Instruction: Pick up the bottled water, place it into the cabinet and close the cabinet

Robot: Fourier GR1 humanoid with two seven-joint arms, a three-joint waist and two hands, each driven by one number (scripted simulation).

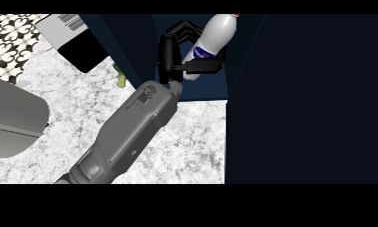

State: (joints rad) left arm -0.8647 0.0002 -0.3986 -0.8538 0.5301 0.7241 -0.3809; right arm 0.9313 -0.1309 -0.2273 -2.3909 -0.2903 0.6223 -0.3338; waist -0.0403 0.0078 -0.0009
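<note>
Now reaching into the open cabinet (214, 88), hand (173, 51) curled around the bottled water (214, 38); bottle tilted, cap inward, held over the shelf for setting down; door unclosed.

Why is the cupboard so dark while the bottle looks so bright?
In the head view the cabinet is deep navy with little light on it, so its inside reads nearly black; the white bottled water, held in the left hand, stands out sharply against it, and the pale speckled counter looks evenly lit, without glare.
</note>
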